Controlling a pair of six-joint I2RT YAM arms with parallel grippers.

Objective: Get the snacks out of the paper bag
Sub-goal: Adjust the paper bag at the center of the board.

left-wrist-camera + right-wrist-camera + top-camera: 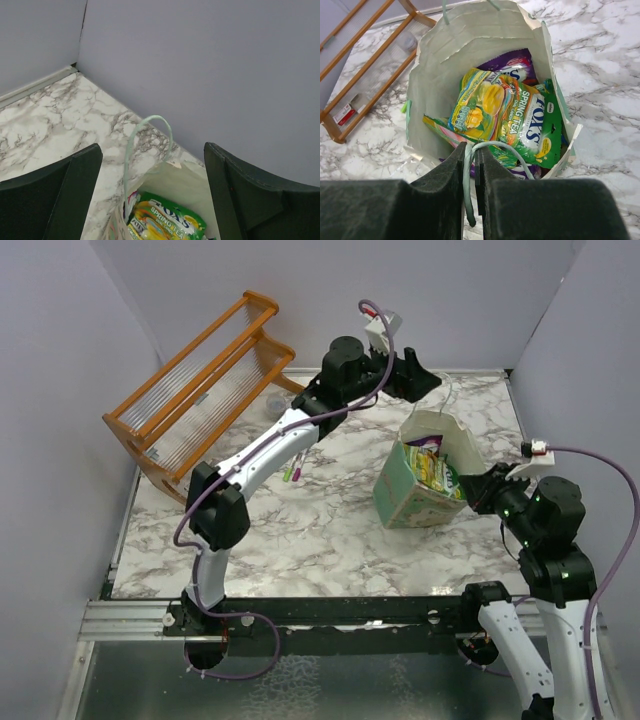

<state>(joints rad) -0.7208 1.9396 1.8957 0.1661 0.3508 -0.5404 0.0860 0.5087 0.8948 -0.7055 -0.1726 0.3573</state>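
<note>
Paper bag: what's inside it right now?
Inside the paper bag: a green Fox's Spring Tea packet, a yellow-green packet overlapping it, a purple packet behind. More packet edges show beneath; their count and anything at the bottom is covered. The right hand pinches its string handle.

- You had plain grey walls [200,270] closing in the scene at 9, 12 and 3 o'clock.
- A grey-veined marble tabletop [300,540] filled the centre.
- An orange wooden rack [200,380] sat tilted at 10 o'clock.
</note>
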